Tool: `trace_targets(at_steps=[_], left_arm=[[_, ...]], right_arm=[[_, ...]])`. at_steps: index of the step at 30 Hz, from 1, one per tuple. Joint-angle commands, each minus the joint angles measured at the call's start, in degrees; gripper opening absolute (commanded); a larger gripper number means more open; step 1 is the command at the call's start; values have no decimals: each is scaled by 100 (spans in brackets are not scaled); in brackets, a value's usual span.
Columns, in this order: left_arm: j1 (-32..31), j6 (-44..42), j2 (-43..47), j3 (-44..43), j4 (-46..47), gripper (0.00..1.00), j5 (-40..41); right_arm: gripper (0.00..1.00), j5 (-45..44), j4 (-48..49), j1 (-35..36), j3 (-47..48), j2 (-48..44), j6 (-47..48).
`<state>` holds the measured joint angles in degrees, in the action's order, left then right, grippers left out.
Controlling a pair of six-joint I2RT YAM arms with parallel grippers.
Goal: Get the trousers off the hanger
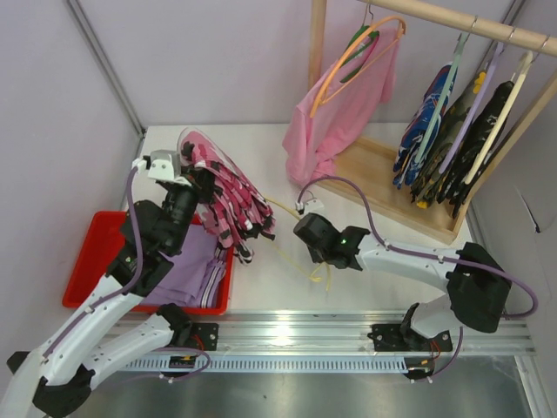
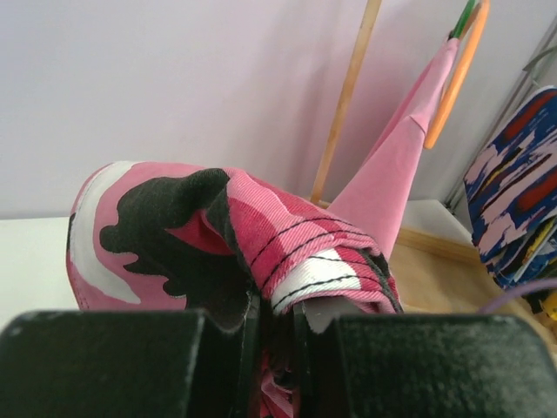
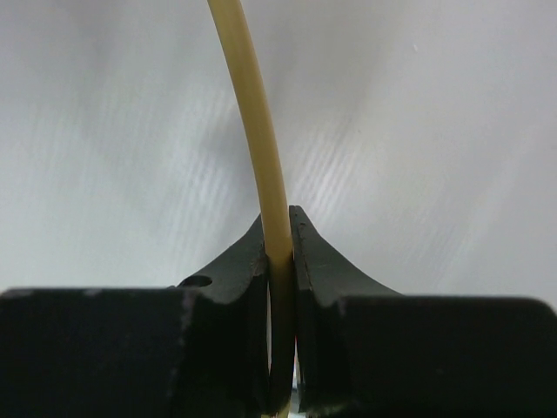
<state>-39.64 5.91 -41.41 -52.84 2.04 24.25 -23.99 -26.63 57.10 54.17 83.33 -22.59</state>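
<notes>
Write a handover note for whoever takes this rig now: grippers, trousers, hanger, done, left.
Left gripper: shut on the trousers, bunched and held up beside the red tray.
Right gripper: shut on the hanger, low over the table.
Done: both grasped; the trousers sit mostly left of the hanger.
Left: I can't tell if the hanger's end is clear of the cloth. Probably pull apart, then set the trousers down.

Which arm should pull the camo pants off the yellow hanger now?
Left, most likely. The left tool is shut on the trousers, which hang bunched and lifted from it. The right tool is clamped on the thin hanger, so it looks better suited to holding that steady.
</notes>
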Motion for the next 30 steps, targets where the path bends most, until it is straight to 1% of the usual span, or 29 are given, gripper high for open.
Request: trace_targets(at_steps=[1, 4, 5, 7, 9, 12, 16, 23, 27, 29, 30], left_arm=[[184, 138, -25, -763, 1035, 0, -69], [386, 217, -332, -964, 1026, 0, -227], [448, 261, -463, -1026, 1026, 0, -393], [597, 401, -561, -1070, 1035, 0, -535], [711, 568, -666, -1115, 1087, 0, -693], [817, 709, -754, -1167, 1193, 0, -868], [887, 771, -948, -1386, 1211, 0, -1071], [931, 815, -1045, -1422, 1237, 0, -1124], [984, 850, -983, -1317, 1281, 0, -1098], [1019, 859, -966, -1299, 1307, 0, -1115], [1019, 876, -966, -1290, 1307, 0, -1124]], right_arm=[[0, -395, -385, 169, -178, -554, -334], [0, -414, -745, 441, -267, -791, -387], [0, -361, -825, 668, -302, -879, -387], [0, -308, -1018, 907, -346, -985, -474], [0, -73, -1011, 1275, -407, -1204, -518], [0, 157, -1010, 1636, -425, -1424, -772], [0, 316, -1081, 1971, -416, -1434, -1080], [0, 369, -730, 2736, -162, -968, -1370], [0, 491, -309, 2789, -3, -985, -1792], [0, 711, -71, 2693, 23, -1160, -1959], [0, 755, 226, 2657, -3, -1248, -2073]])
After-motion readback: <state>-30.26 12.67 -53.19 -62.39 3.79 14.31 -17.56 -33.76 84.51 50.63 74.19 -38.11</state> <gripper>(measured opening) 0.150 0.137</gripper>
